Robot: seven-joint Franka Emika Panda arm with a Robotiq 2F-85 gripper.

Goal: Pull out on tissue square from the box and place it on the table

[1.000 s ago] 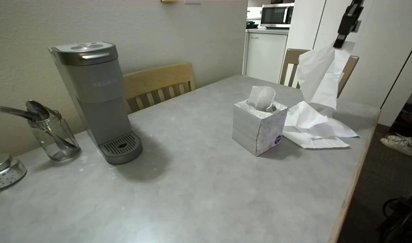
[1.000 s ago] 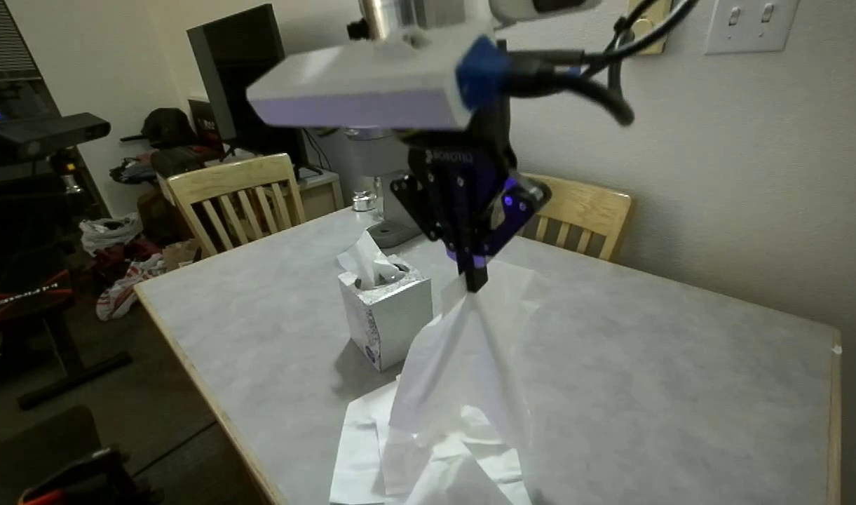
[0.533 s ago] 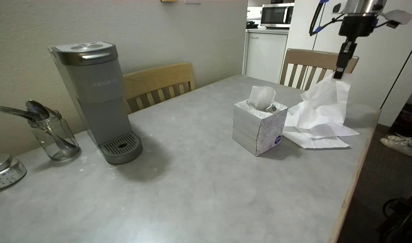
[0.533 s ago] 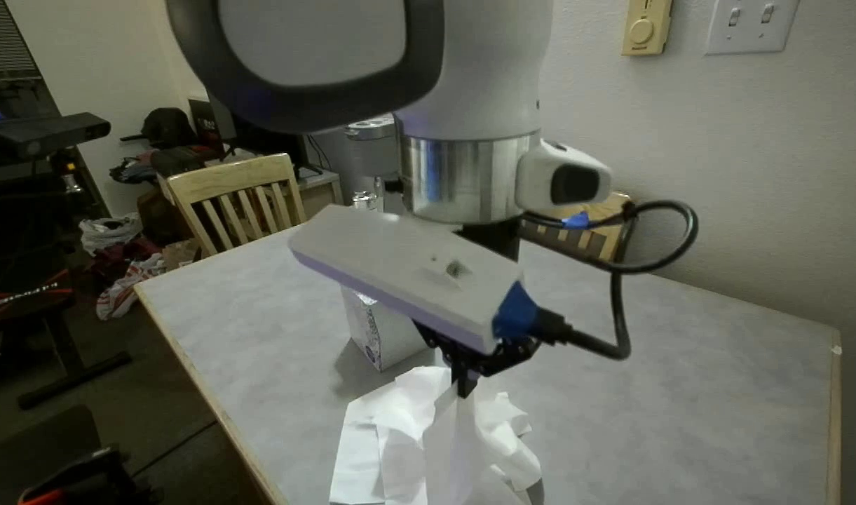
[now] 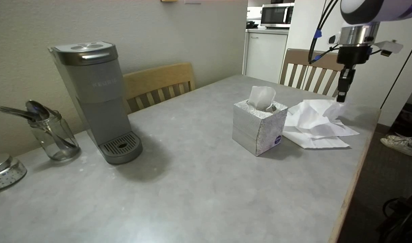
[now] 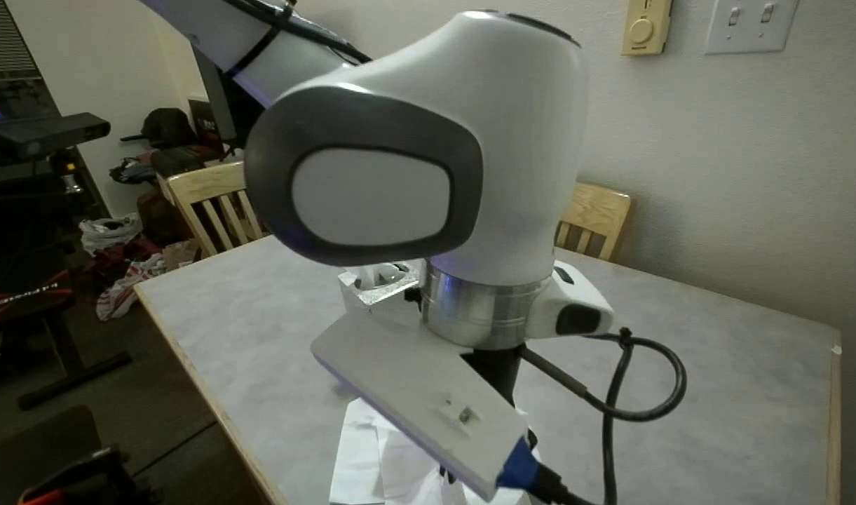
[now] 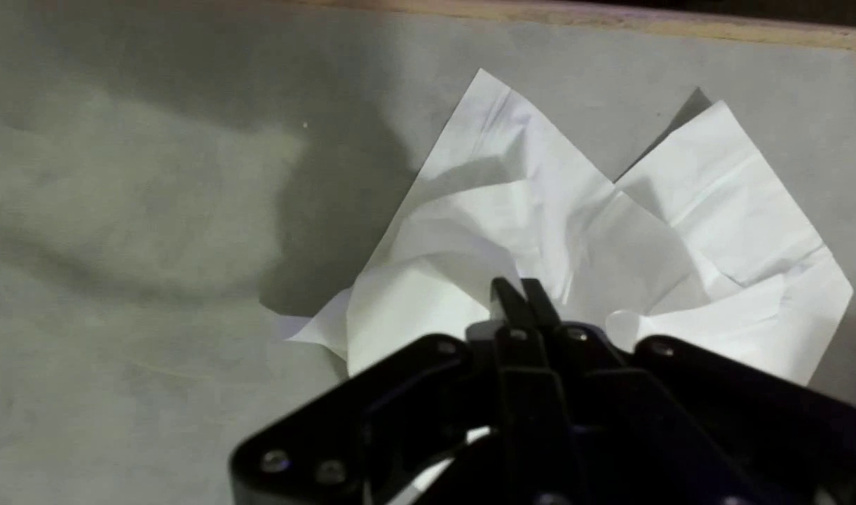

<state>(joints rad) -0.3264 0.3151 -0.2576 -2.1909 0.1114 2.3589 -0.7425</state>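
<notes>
The tissue box (image 5: 256, 125) stands upright on the grey table (image 5: 192, 182), with a white tissue (image 5: 261, 97) sticking up from its slot. In an exterior view the arm hides most of the box (image 6: 363, 293). Several crumpled white tissues (image 5: 313, 123) lie on the table beside the box, near the edge; they also show in the wrist view (image 7: 484, 210). My gripper (image 5: 341, 100) points down just above this pile. In the wrist view the gripper (image 7: 517, 284) has its fingertips close together with a fold of tissue between them. The held tissue hangs onto the pile.
A grey coffee maker (image 5: 101, 101) stands by the wall, with a glass jar of cutlery (image 5: 57, 138) and a metal-lidded jar (image 5: 5, 172) beside it. Chairs (image 5: 158, 84) stand round the table. The table's wooden edge (image 7: 575, 15) runs close to the tissues.
My gripper has come down with the held tissue, which hung free in the air and now rests folded on the pile. The box has not moved.
</notes>
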